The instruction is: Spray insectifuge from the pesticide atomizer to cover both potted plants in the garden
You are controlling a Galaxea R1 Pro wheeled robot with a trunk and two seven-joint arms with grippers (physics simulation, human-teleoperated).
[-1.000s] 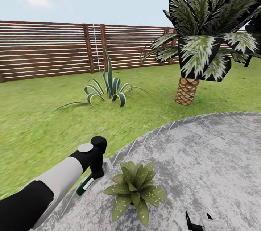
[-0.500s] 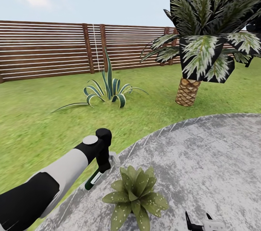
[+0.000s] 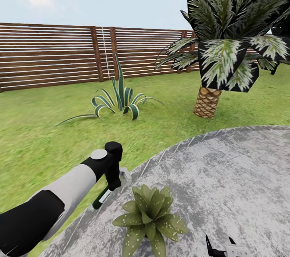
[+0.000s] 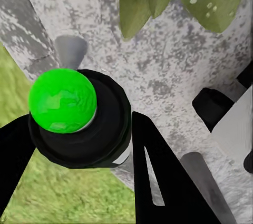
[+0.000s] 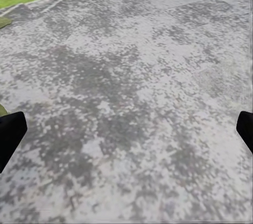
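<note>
Left gripper (image 4: 79,145) is closed on the slim dark-green atomizer bottle with white label (image 3: 100,199), held tilted above the near left edge of the round grey paved patio (image 3: 225,176), just left of the low speckled green rosette plant (image 3: 150,218). Right gripper (image 5: 126,129) has its fingers spread wide, holding nothing, over bare paving.

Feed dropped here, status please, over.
Left gripper shut on slim dark-green atomizer bottle. Right gripper open, idle. Speckled green potted plant alongside on grey patio; nothing between.
</note>
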